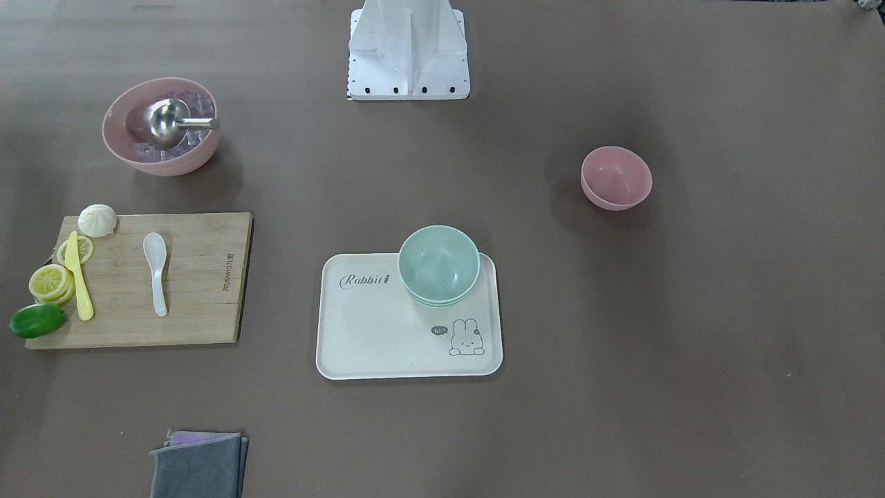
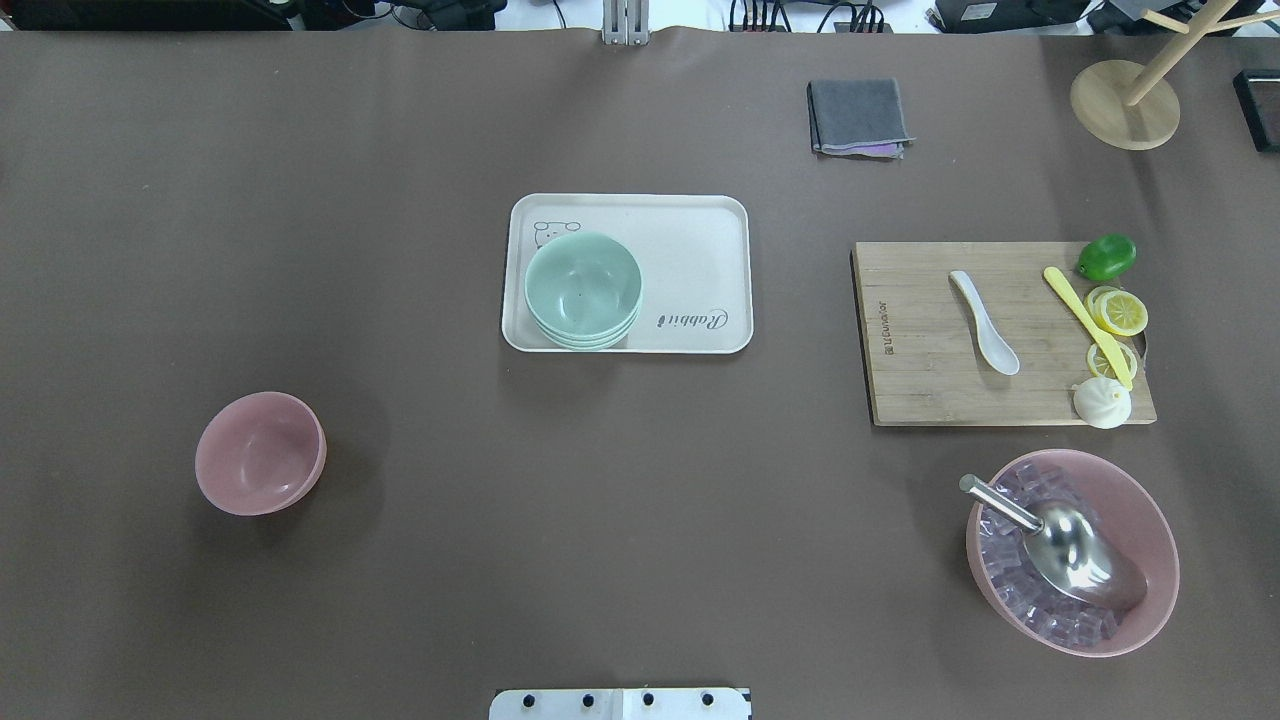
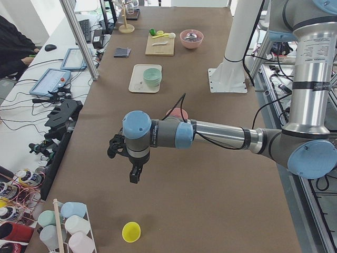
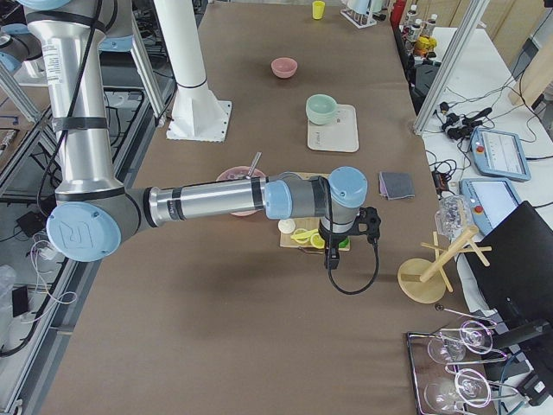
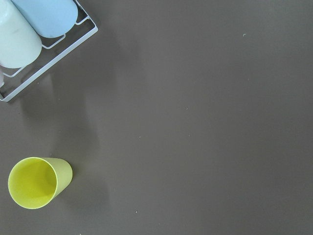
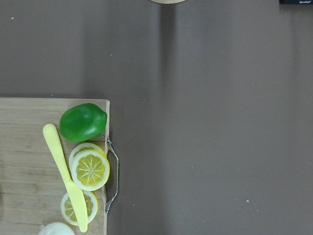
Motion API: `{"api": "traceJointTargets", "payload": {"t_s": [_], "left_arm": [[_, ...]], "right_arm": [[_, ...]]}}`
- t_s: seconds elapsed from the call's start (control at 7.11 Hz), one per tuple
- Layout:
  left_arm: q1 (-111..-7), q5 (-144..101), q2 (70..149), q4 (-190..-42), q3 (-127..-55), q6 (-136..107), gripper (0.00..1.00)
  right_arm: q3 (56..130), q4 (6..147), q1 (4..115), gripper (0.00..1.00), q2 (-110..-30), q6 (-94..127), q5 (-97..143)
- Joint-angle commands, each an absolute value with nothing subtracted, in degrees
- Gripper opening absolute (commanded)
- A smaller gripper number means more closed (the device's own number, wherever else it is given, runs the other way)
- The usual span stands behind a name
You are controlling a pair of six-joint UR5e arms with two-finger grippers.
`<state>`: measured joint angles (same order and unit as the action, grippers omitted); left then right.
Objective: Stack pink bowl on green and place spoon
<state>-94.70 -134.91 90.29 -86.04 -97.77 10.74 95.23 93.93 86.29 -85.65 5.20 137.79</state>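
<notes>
The small pink bowl point(image 2: 260, 453) stands empty on the brown table, on my left side; it also shows in the front view point(image 1: 616, 178). A stack of green bowls point(image 2: 583, 290) sits on a corner of the white rabbit tray point(image 2: 700, 240). The white spoon point(image 2: 985, 322) lies on the wooden cutting board point(image 2: 920, 390) on my right. My left gripper point(image 3: 134, 176) hangs above bare table beyond the pink bowl, near a yellow cup point(image 5: 36, 182). My right gripper point(image 4: 329, 259) hangs over the board's outer edge by the lime point(image 6: 83, 122). I cannot tell whether either is open.
A large pink bowl point(image 2: 1072, 550) with ice cubes and a metal scoop stands near the board. A yellow knife point(image 6: 63, 174), lemon slices and a bun lie on the board. A grey cloth point(image 2: 858, 117) and a wooden stand point(image 2: 1125, 100) sit at the far side.
</notes>
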Motion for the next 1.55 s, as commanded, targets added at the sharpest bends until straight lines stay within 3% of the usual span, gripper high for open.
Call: {"api": "traceJointTargets", "payload": {"t_s": [0.0,0.84,1.12,1.41], "left_arm": [[-94.7,-134.9,90.4,-86.0,-97.7,10.7,0.99],[-94.7,-135.0,90.5,-86.1,-98.1,8.0,0.99],[-93.5,-137.4,90.5,-86.2,-103.0,-3.9,0.98],[-83.0,-142.1,90.9,-91.6,-111.0,-27.2,0.98]], "right_arm": [[95.4,93.7,86.2,1.0,-85.9,4.7,137.7],[98.3,94.6,85.6,1.0,-85.7,6.6,135.9],[98.3,94.7,85.6,1.0,-85.8,6.6,136.3],[97.9,94.6,85.6,1.0,-85.7,6.6,137.5]]}}
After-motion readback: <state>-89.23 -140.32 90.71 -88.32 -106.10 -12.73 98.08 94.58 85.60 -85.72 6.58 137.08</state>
